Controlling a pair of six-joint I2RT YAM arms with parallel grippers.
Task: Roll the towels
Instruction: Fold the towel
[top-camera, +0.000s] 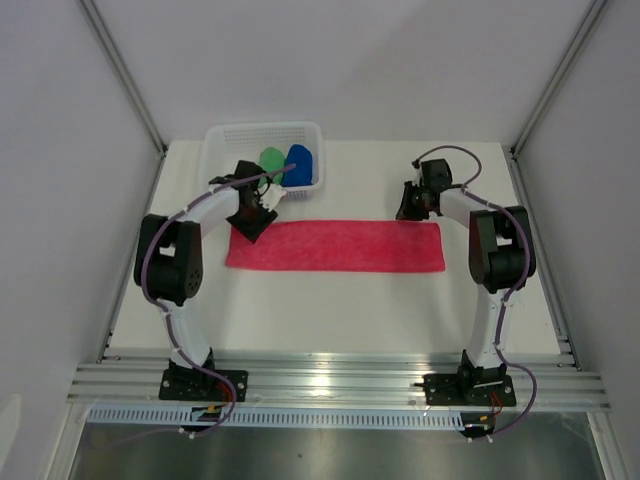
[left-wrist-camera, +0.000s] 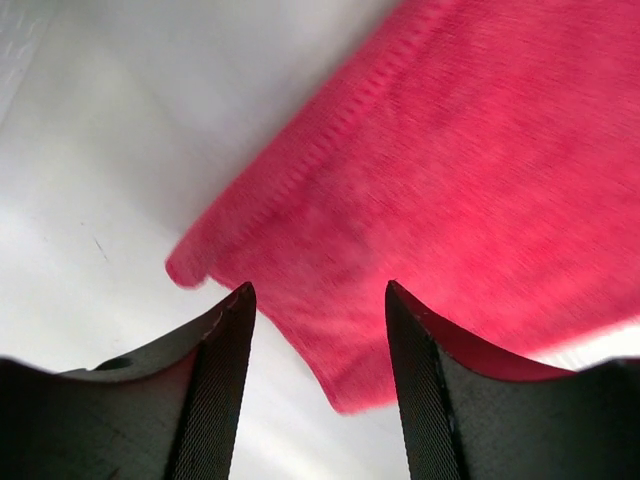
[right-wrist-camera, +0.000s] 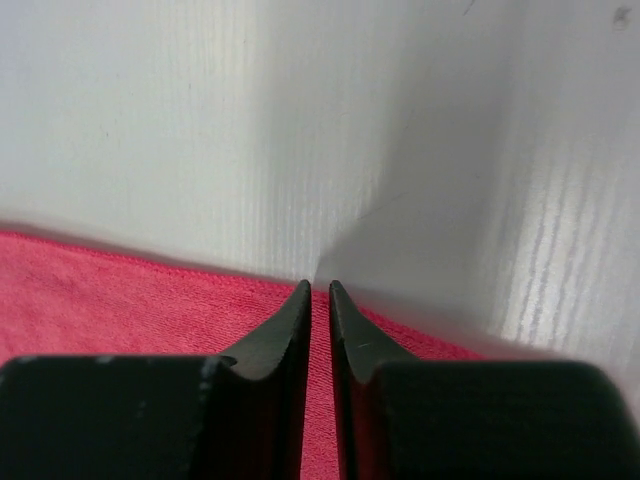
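Observation:
The pink-red towel (top-camera: 335, 246) lies flat as a long folded strip across the middle of the table. My left gripper (top-camera: 250, 222) is open and hovers over the strip's left end. In the left wrist view the towel (left-wrist-camera: 480, 150) has a corner between my open fingers, with the gripper (left-wrist-camera: 318, 288) above it. My right gripper (top-camera: 408, 208) is shut and empty at the strip's far right edge. In the right wrist view it (right-wrist-camera: 320, 284) points past the towel's hem (right-wrist-camera: 120, 290). The green towel (top-camera: 271, 160) and the blue towel (top-camera: 299, 164) sit rolled in the basket.
The white mesh basket (top-camera: 225, 140) stands at the back left of the white table, just behind my left gripper. Grey walls and metal posts enclose the table on three sides.

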